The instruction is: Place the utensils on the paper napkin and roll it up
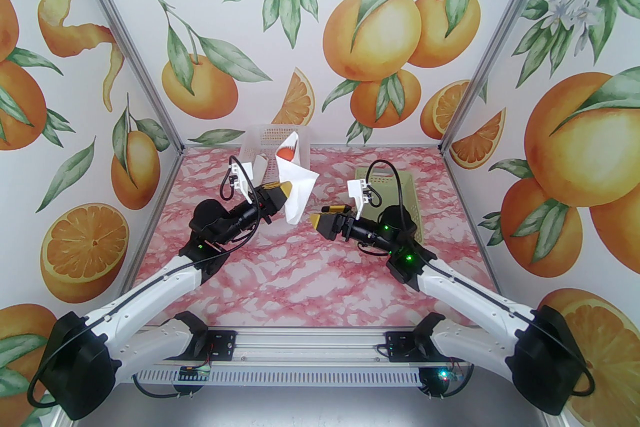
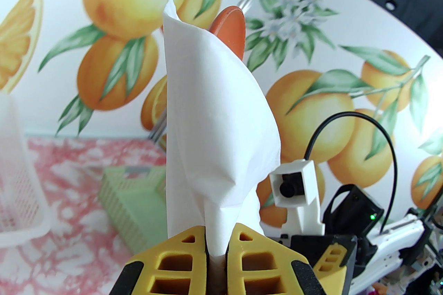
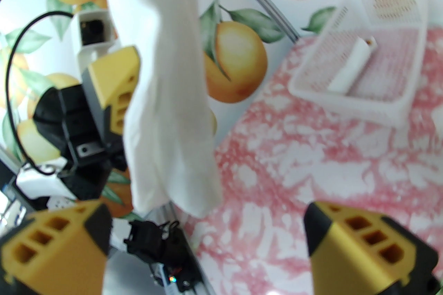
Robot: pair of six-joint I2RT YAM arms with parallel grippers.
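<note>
looks like the left end effector (image 1: 286, 188) pinches the paper napkin (image 1: 300, 195) low so the spoon (image 1: 286, 153) can't slip out, right end effector (image 1: 315, 218) gaping just beside it

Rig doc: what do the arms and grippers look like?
Left arm and right arm: white shells, black joints, green lights, black cable looped to a white wrist camera. Left gripper and right gripper: black body, yellow wedge fingers with rectangular holes.
</note>
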